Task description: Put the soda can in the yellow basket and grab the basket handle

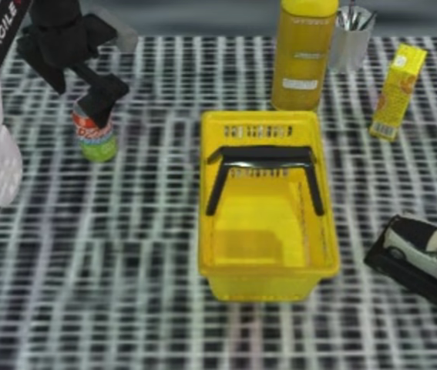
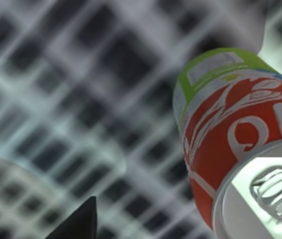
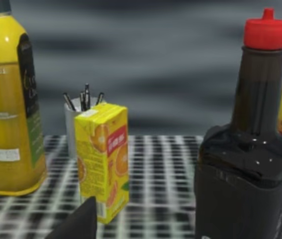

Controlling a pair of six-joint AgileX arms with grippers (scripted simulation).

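Note:
The soda can [image 1: 97,137], red above and green below, stands upright at the table's left. In the left wrist view the soda can [image 2: 230,129] shows its silver top close up. My left gripper [image 1: 99,102] hovers right over the can's top and is open; one dark fingertip [image 2: 78,224] is visible, apart from the can. The yellow basket [image 1: 260,287] sits mid-table with nothing inside. Its black basket handle [image 1: 264,154] spans the rear half. My right gripper [image 3: 141,231] is parked over the table's right side, open, with one fingertip [image 3: 78,224] in sight.
A tall yellow bottle [image 1: 303,54], a cup of pens [image 1: 351,38] and a yellow carton [image 1: 398,91] stand at the back right. My right gripper is right of the basket. A dark red-capped bottle [image 3: 250,149] stands close to the right wrist.

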